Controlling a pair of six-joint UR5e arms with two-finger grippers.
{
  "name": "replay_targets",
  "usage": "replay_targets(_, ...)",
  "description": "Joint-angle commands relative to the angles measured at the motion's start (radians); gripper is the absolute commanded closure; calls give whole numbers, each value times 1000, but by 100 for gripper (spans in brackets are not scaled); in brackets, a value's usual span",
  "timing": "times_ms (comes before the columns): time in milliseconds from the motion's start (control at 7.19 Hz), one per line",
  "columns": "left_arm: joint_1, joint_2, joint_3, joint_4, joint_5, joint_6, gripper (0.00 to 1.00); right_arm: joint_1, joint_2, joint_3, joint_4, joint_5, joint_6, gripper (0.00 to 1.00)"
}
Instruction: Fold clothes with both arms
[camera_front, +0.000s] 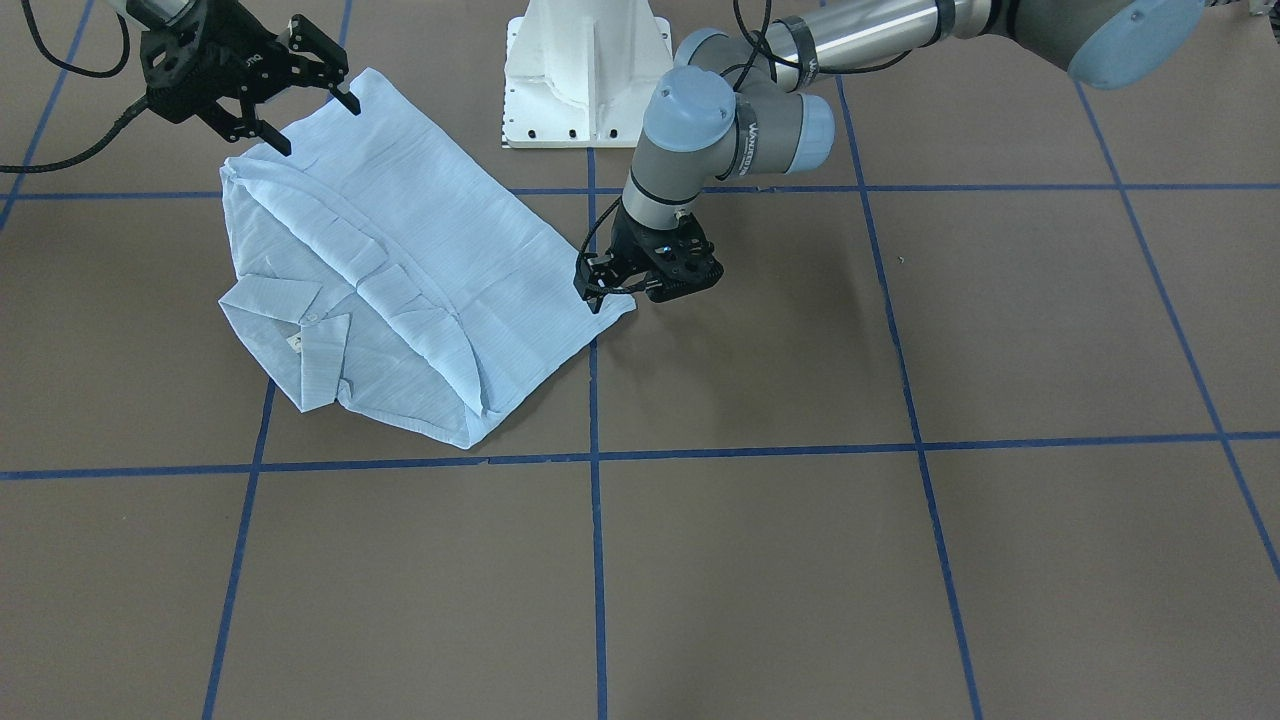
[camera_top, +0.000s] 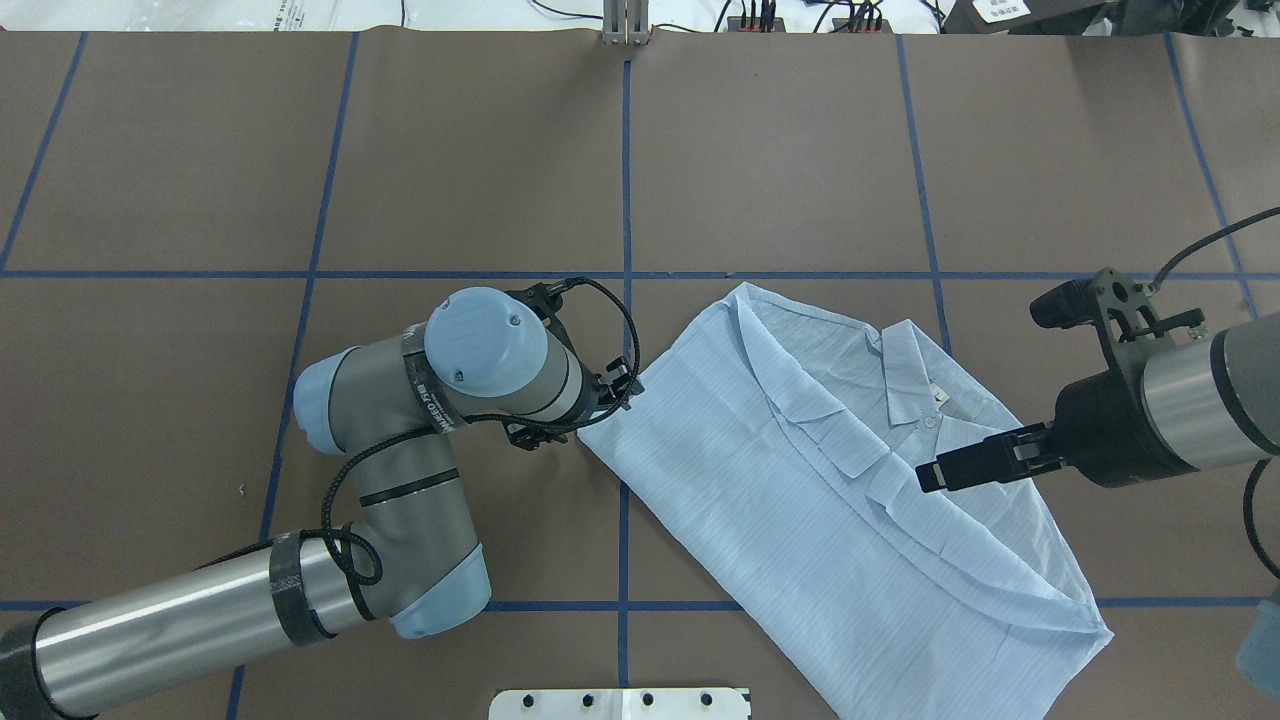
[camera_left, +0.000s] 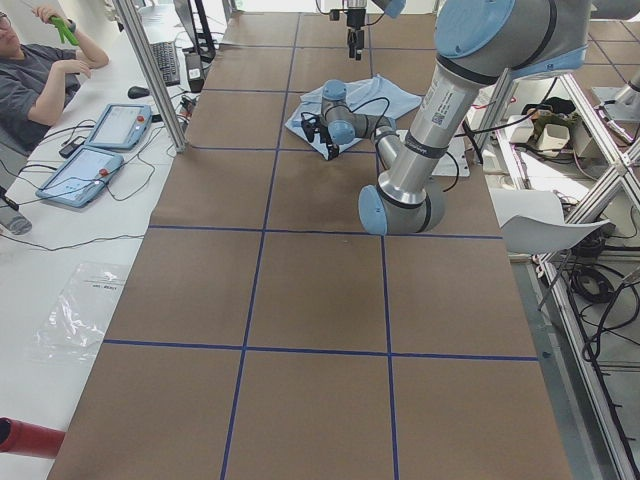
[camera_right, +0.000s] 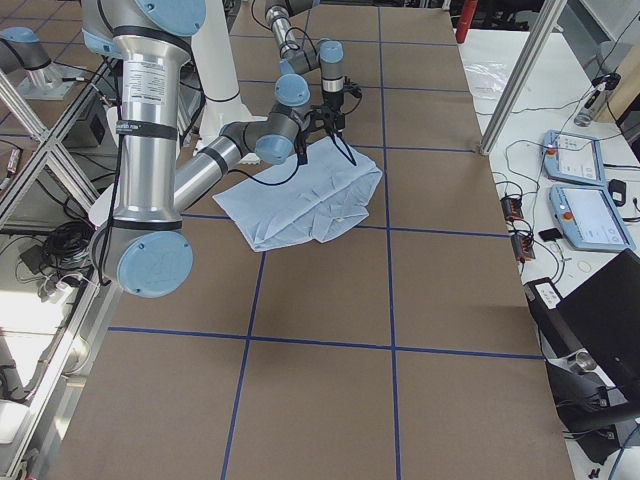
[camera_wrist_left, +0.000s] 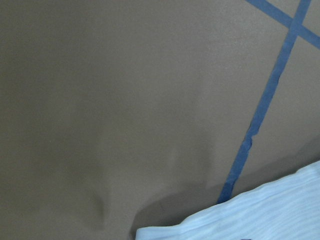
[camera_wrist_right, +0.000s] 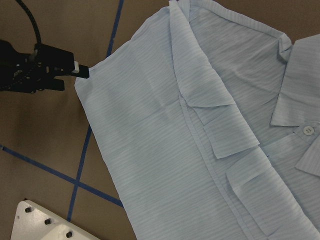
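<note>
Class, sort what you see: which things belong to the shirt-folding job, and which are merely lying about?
Belong to the job: shirt; left gripper; right gripper.
Lying about: white pedestal base; two tablets on the side bench; plastic bag.

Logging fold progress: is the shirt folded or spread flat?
Partly folded: the shirt has sleeves and the hem end turned in over its front, making a long rectangle with the collar exposed. One crosswise fold already.
</note>
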Motion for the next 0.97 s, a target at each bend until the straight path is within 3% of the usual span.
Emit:
replay_targets(0, 6, -1, 14, -6, 0, 6, 17, 0, 0, -4, 0, 1, 0, 0)
replay_targets(556, 8, -6, 25, -9, 0, 9, 36, 5, 0, -3, 0, 4, 0, 0)
replay_targets(834, 8, -10, 25, -8, -1, 9, 65, 8, 0, -4, 0, 5, 0, 0)
